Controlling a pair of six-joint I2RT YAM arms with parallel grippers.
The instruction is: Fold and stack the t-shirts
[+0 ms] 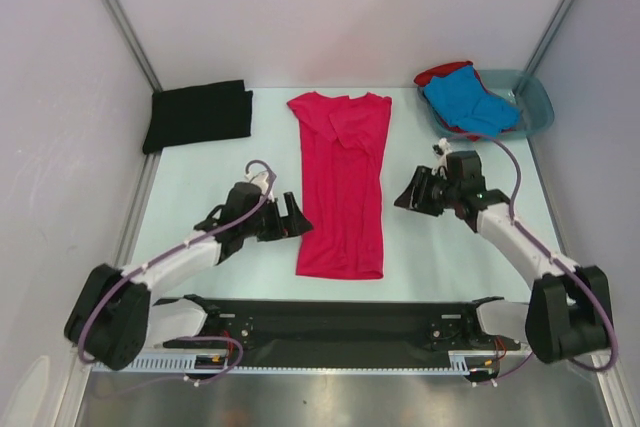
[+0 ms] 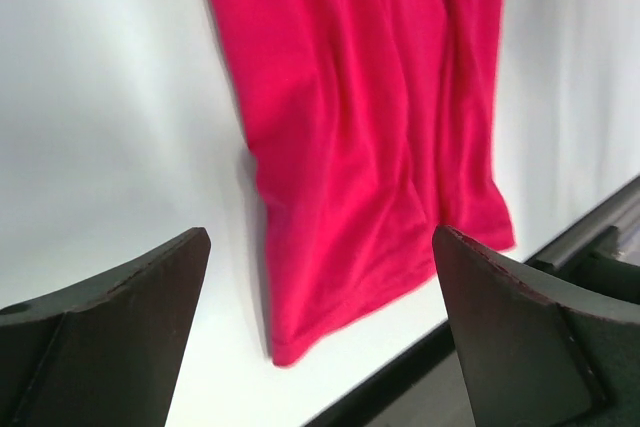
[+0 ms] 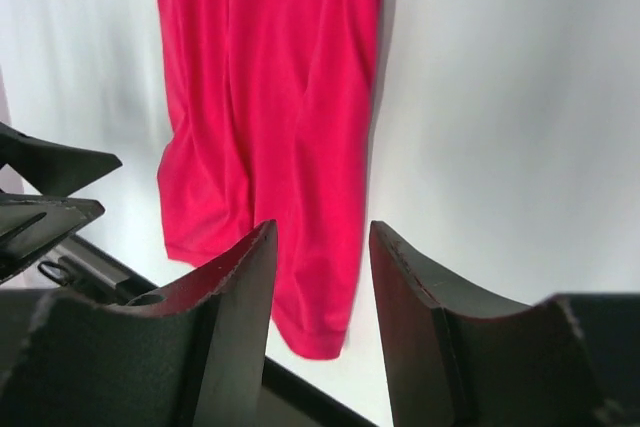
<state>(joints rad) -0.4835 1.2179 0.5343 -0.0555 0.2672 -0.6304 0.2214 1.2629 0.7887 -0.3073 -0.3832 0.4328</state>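
Shirt (image 1: 342,187), pink, lies narrow at frame centre; left gripper (image 1: 295,216) gapes wide, right gripper (image 1: 406,194) is half spread, both empty.

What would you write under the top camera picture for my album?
A pink shirt lies in the middle, black shirt folded far left, blue shirt on red shirt in the basin.

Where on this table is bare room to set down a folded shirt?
Bare table shows between the folded black t-shirt and the long magenta-pink t-shirt, and between that shirt and the right arm. Crowded: the far right corner, with the teal plastic basin.
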